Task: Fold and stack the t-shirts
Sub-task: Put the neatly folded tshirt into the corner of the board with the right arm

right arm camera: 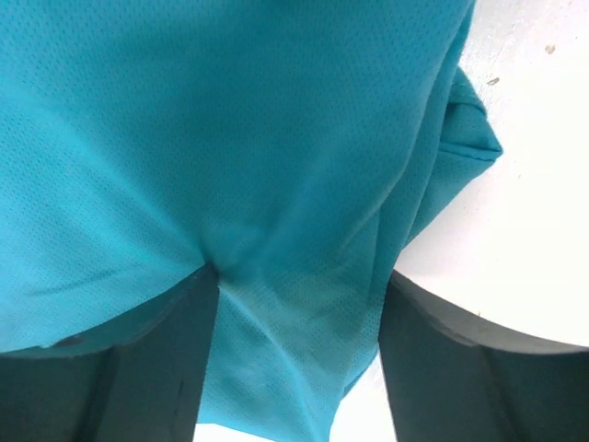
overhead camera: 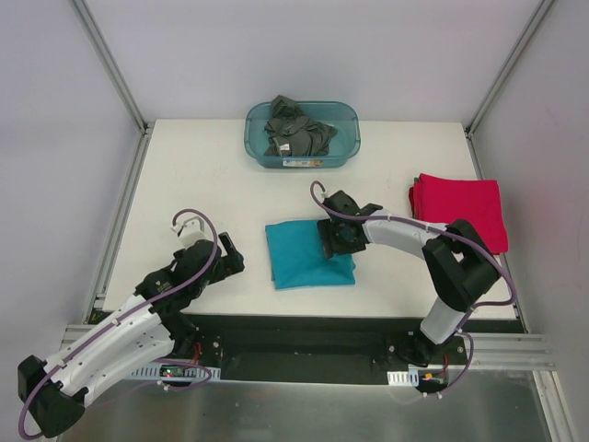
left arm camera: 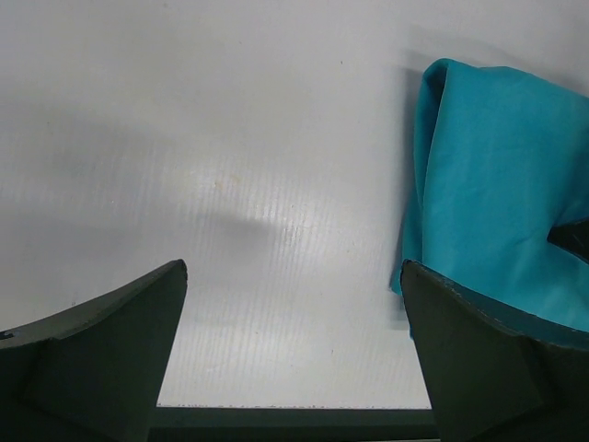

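"Top external view, far left: what is there?"

"The left gripper (overhead camera: 232,257). It is low over the bare white counter (overhead camera: 202,175) and touches nothing. In the left wrist view its fingers (left arm camera: 110,350) stand wide apart, with only counter between them."

"And the teal tee?"

"The teal tee (overhead camera: 304,256) lies folded into a rough rectangle at the near middle of the counter. It is just right of that gripper but apart from it. Its folded edge shows at the right of the left wrist view."

"Anything behind it?"

"A tub (overhead camera: 345,147) at the far edge, holding crumpled grey tees (overhead camera: 296,131)."

"The right gripper?"

"The right gripper (overhead camera: 332,241) is down on the teal tee's right edge, towards the far corner. In the right wrist view its fingers (right arm camera: 451,368) are apart. Teal cloth fills the gap between them and creases against one finger's inner edge. The cloth is between the fingers, not clamped."

"Further right?"

"The red tees (overhead camera: 460,212), folded and stacked by the counter's right edge, well apart from the teal one. Neither gripper touches them."
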`<state>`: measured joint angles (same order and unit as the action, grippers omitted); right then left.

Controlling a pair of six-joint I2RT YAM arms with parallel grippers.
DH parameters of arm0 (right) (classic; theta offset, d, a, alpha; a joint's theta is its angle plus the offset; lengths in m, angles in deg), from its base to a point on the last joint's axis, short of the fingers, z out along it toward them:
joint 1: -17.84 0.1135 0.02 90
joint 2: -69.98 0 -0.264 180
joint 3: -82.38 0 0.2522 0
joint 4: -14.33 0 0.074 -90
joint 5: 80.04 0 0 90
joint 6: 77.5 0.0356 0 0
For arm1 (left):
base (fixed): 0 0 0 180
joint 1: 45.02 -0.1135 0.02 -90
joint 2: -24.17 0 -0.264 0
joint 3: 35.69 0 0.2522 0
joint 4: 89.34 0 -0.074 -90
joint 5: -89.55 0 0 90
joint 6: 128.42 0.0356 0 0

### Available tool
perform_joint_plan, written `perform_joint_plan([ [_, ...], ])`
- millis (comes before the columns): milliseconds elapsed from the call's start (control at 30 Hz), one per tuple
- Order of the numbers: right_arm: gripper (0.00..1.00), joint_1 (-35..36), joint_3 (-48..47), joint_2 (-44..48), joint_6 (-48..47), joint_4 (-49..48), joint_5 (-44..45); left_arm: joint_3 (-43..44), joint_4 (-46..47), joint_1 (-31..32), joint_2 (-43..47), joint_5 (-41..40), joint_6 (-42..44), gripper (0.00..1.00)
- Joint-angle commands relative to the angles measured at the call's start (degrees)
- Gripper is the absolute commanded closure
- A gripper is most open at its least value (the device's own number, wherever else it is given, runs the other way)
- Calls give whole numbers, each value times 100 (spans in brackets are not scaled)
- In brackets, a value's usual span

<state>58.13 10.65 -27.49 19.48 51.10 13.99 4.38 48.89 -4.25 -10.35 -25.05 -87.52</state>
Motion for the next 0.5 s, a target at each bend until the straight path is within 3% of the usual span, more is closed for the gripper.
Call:
perform_joint_plan([
  [0,43,128,-30,-325,216,47,-60,121,-214,-52,-19,-229,-143,1],
  [100,66,128,14,-290,216,-6,9,112,-222,-52,-11,-265,-170,1],
  [333,99,172,67,-106,-591,-130,342,147,-222,-52,-116,-326,-240,1],
  [467,99,137,-257,0,-1207,467,1448,156,-223,-52,-221,-414,-240,1],
])
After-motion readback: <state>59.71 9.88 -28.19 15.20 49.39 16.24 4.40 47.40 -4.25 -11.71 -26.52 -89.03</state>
